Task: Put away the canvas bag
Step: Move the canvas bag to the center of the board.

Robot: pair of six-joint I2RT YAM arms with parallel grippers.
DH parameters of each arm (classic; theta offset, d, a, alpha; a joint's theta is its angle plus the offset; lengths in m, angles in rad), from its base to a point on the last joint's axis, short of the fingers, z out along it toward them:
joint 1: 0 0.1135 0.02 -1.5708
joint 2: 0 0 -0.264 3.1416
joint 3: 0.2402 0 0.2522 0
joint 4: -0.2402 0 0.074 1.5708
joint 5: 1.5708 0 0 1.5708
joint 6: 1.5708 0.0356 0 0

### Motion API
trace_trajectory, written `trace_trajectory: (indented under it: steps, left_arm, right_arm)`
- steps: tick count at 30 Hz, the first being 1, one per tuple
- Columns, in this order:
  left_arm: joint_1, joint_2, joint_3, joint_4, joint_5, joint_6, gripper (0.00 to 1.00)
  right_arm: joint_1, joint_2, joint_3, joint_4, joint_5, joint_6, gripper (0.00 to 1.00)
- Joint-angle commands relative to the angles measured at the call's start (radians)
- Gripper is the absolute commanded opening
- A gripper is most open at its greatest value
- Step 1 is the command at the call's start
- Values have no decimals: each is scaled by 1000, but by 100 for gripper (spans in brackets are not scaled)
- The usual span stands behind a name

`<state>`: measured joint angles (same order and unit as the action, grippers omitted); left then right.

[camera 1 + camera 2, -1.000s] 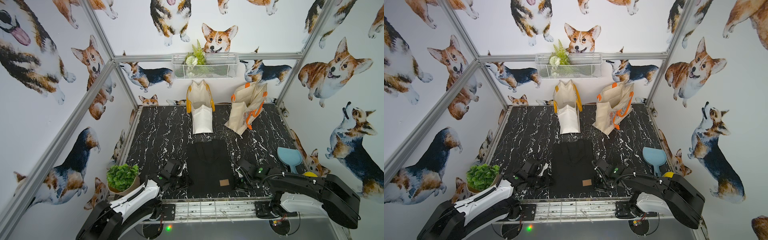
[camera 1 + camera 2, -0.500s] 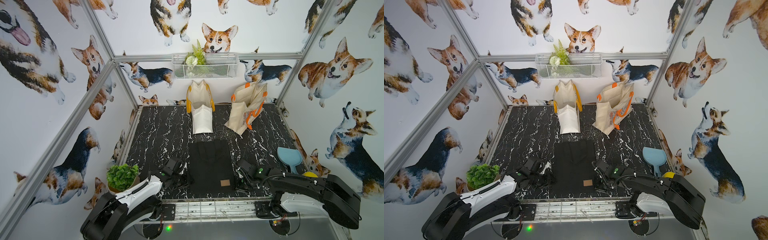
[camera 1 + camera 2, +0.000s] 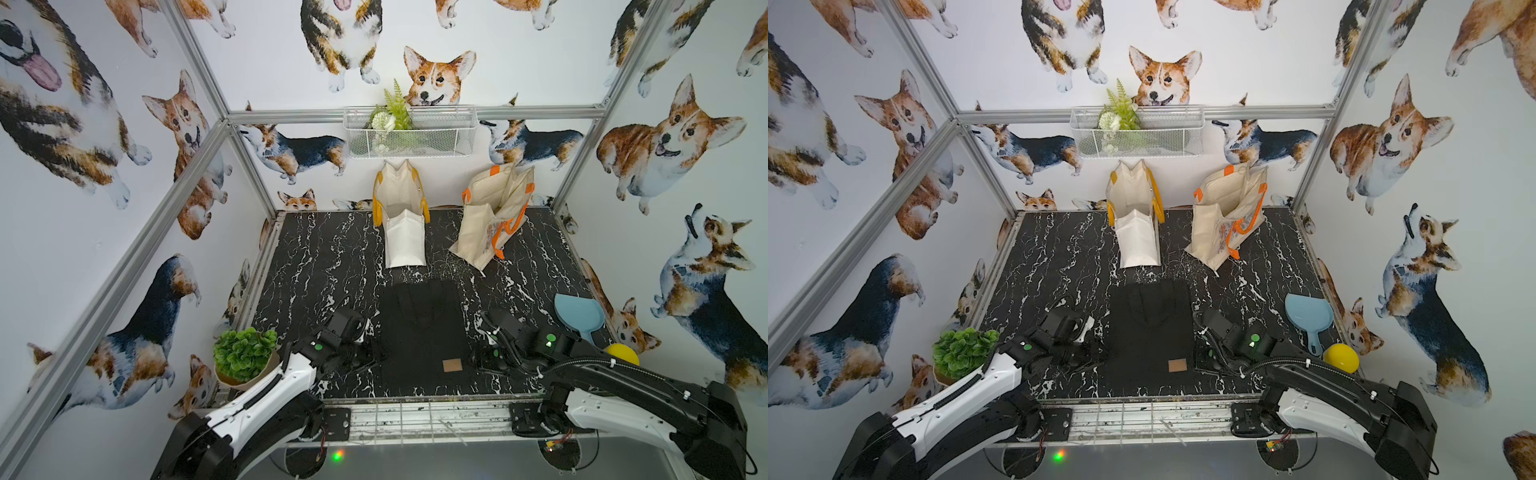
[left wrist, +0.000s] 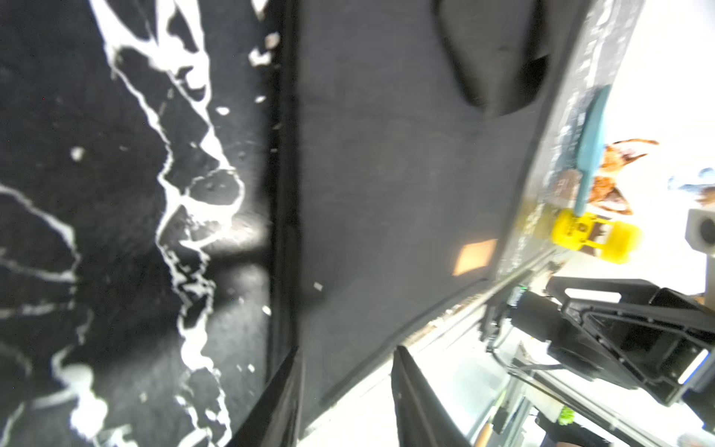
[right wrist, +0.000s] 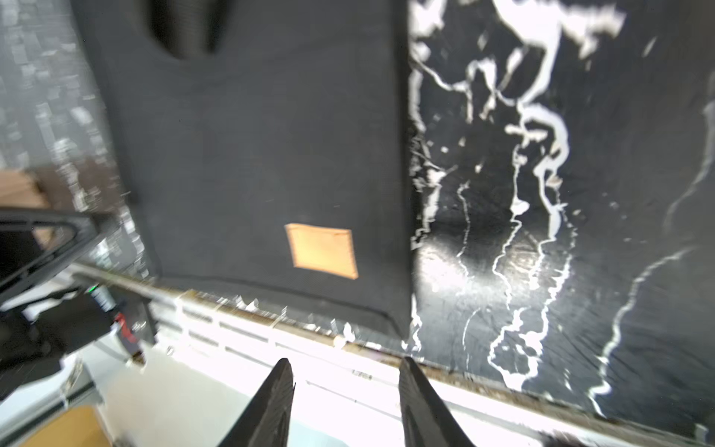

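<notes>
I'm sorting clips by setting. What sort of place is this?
Probably a staged robot test booth, not a home: a metal frame holds corgi-print walls, and two robot arms sit at the edge of a marble-look table.

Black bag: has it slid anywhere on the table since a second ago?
Yes. The black bag has slid slightly to the right, but its tan patch sits just as near the front edge of the table.

Both top views look steeply down from high above the near edge on the whole tabletop (image 3: 316, 257), almost alike, while the two wrist views skim close over it from opposite sides, sharing the black bag (image 4: 387, 174) and its tan patch (image 5: 322, 250).
</notes>
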<state>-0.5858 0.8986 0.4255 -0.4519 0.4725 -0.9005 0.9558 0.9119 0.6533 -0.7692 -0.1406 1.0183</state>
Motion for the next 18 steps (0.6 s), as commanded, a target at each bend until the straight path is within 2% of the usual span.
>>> trace_trajectory:
  steps: [1, 4, 7, 14, 18]
  left_arm:
    - [0, -56, 72, -166, -1, -34, 41]
    - [0, -69, 174, -250, -1, 2, 41]
    - [0, -30, 279, -276, -49, 46, 40]
    - [-1, 112, 478, -139, -184, 19, 38]
    - [0, 235, 599, -100, -243, 191, 38]
  right_arm:
    - [2, -20, 71, -175, 35, -42, 47]
    - [2, -17, 128, -232, 44, -71, 47]
    - [1, 20, 197, -269, 61, -114, 47]
    - [-5, 129, 316, -240, 98, -198, 48]
    - [-8, 168, 335, -182, 109, -206, 48]
